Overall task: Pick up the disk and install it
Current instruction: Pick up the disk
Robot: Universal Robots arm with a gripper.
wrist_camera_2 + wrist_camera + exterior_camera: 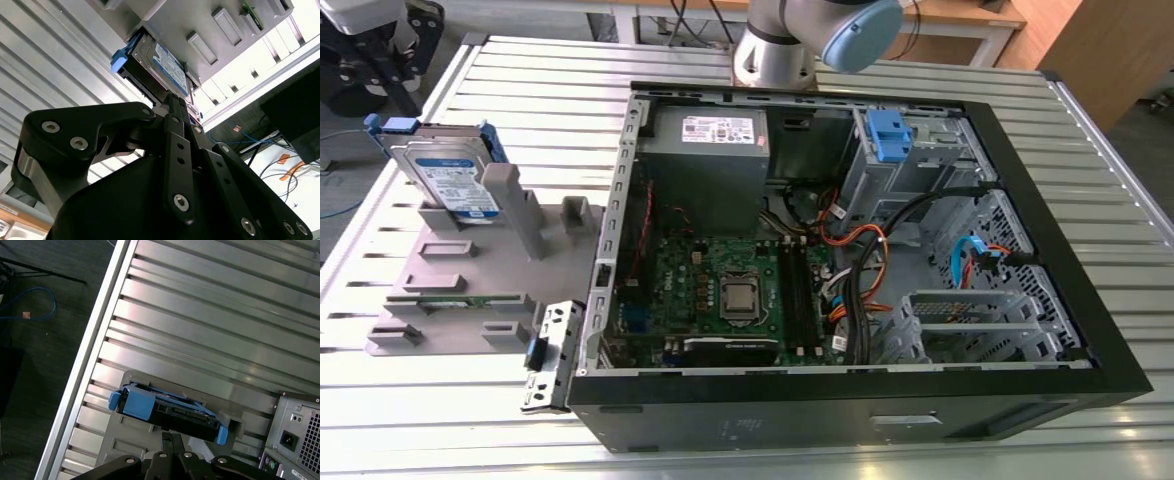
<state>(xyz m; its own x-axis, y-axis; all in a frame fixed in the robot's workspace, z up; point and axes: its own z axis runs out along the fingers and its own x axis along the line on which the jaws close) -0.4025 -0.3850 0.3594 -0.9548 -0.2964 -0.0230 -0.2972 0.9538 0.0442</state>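
Note:
The disk (454,175) stands on edge in a slot of a grey holder (460,270) on the slatted table, at the exterior view's left, its white-and-blue label facing the camera and blue rails along its sides. In both wrist views the disk (162,62) (170,412) lies just past my fingertips. My gripper (170,437) (172,102) is shut with nothing between its fingers, a short way off the disk's edge and not touching it. In the exterior view the black gripper (394,85) hangs beyond the disk at the upper left.
An open computer case (854,250) lies beside the holder, with motherboard, cables and power supply inside. A drive bay with a blue clip (887,135) sits in its far corner. The case's rear panel (300,432) is near the disk. The table edge (85,365) drops to the floor.

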